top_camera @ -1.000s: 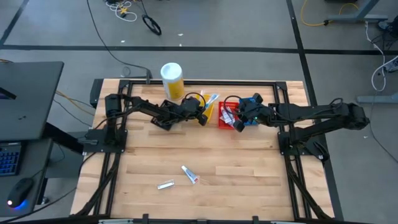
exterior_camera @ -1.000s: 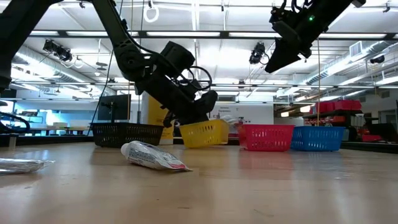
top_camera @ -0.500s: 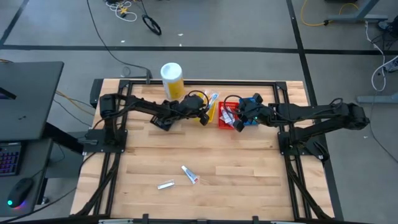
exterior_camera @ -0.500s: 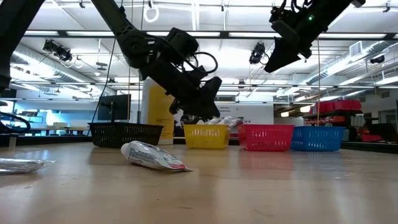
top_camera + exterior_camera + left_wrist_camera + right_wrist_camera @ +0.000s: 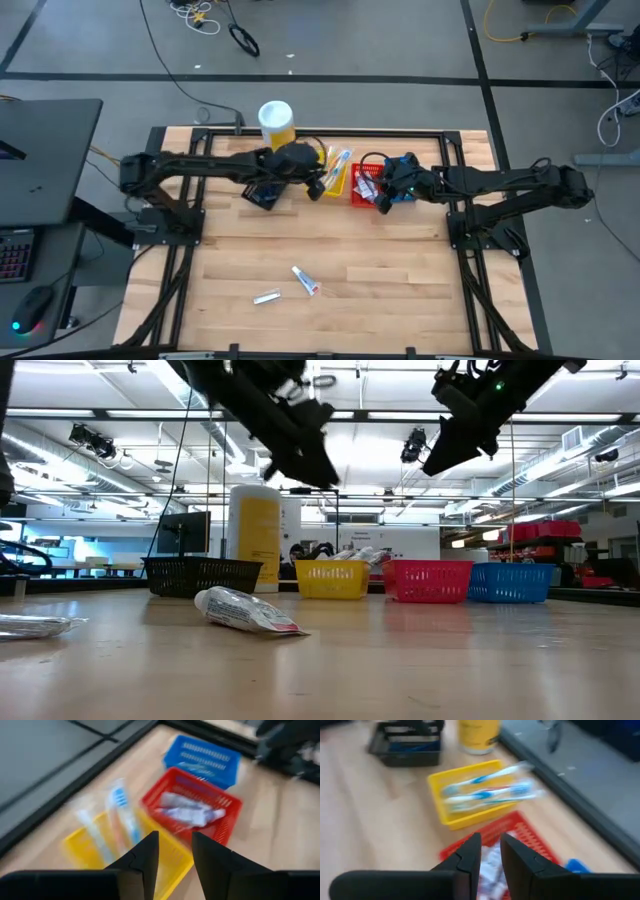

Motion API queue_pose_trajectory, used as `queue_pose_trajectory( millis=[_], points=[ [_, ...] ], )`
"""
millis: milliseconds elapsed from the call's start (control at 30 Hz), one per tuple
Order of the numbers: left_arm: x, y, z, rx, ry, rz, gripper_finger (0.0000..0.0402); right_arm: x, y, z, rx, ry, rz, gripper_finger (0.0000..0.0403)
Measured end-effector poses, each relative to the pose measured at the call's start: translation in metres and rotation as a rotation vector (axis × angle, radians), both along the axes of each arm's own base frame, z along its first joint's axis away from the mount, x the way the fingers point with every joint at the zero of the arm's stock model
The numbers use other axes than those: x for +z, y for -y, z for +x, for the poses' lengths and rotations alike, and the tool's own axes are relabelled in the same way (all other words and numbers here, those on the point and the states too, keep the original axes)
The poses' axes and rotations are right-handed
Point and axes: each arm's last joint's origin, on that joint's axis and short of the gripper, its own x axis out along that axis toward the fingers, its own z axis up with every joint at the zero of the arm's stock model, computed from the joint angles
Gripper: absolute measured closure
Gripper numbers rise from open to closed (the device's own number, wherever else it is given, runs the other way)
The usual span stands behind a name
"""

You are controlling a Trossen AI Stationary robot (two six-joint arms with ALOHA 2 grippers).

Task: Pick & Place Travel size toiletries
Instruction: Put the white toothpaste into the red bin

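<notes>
Two toiletries lie flat on the near part of the table: a white toothpaste tube (image 5: 306,281) (image 5: 245,612) and a silvery packet (image 5: 266,296) (image 5: 30,625). Toothbrushes (image 5: 490,787) lie in the yellow tray (image 5: 337,172) (image 5: 172,865), and tubes (image 5: 187,812) lie in the red tray (image 5: 363,188). My left gripper (image 5: 318,188) (image 5: 175,855) hangs open high above the yellow tray with nothing between its fingers. My right gripper (image 5: 383,198) (image 5: 490,852) hovers open over the red tray, also with nothing in it.
A row of small trays stands at the far middle: black (image 5: 262,195), yellow, red and blue (image 5: 202,760). A tall yellow canister (image 5: 277,122) with a white lid stands behind them at the far edge. Bare wood stretches across the table's near half around the two loose items.
My left gripper has risen steeply from the yellow tray to well above it and has drawn back a little toward the table's left. The yellow tray, which stood tipped under the gripper, now sits level.
</notes>
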Motion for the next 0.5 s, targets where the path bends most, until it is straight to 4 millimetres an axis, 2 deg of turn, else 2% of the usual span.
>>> queue_pose_trajectory(
  millis=[133,233,367,500],
  points=[
    [0.03,0.029,-0.027,0.06,-0.054,0.089,0.0286,-0.005,-0.003,0.01,0.102,0.009,0.068,0.0322],
    [0.04,0.051,-0.049,0.069,-0.1,0.144,0.0287,-0.014,-0.006,0.026,0.186,0.013,0.078,0.0316],
    [0.041,0.08,-0.072,0.041,-0.145,0.203,0.0287,-0.028,-0.008,0.053,0.258,0.055,0.042,0.0302],
    [0.027,0.1,-0.087,0.037,-0.147,0.185,0.0287,-0.041,-0.007,0.079,0.296,0.129,-0.012,0.0297]
  ],
)
